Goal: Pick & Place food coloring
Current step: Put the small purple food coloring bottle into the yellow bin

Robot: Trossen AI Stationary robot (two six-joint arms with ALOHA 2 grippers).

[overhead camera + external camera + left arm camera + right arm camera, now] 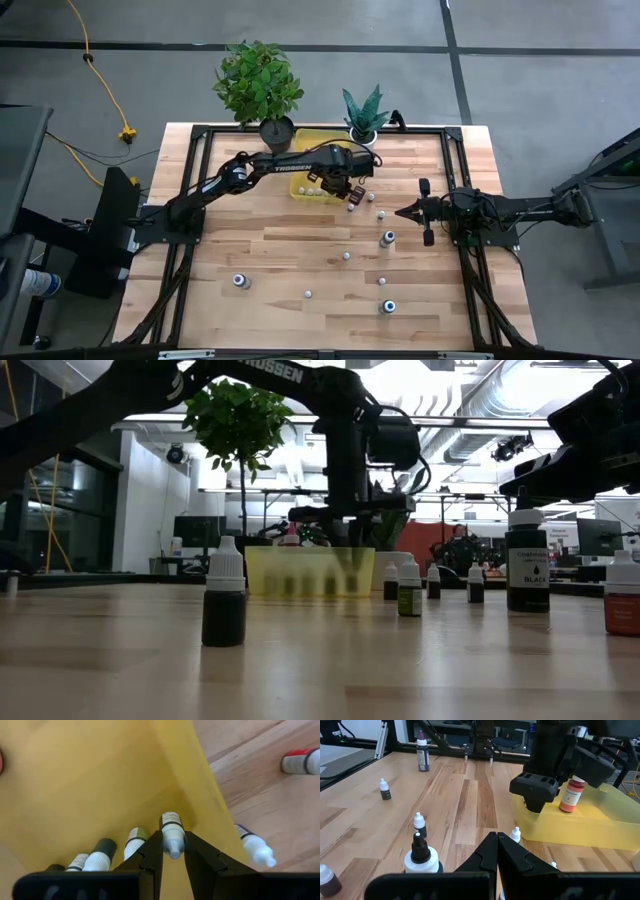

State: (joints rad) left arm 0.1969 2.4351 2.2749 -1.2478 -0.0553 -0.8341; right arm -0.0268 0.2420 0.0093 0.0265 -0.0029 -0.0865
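We see the left gripper (173, 851) hanging inside the yellow bin (305, 183), which sits at about twelve o'clock on the table (270, 250), in front of the two potted plants (262, 88). Its fingers (152, 852) stand slightly apart on either side of a small white-capped food coloring bottle (172, 833); we cannot tell whether they grip it. Several more bottles (134, 841) stand in a row beside it on the bin floor, and one stands on the wood just outside the bin wall (254, 847).

The right gripper (496, 840) waits at about three o'clock, its fingers pressed together with nothing between them.

Loose bottles stand scattered over the table from the centre towards six o'clock, including a larger dark one labelled black (527, 559).
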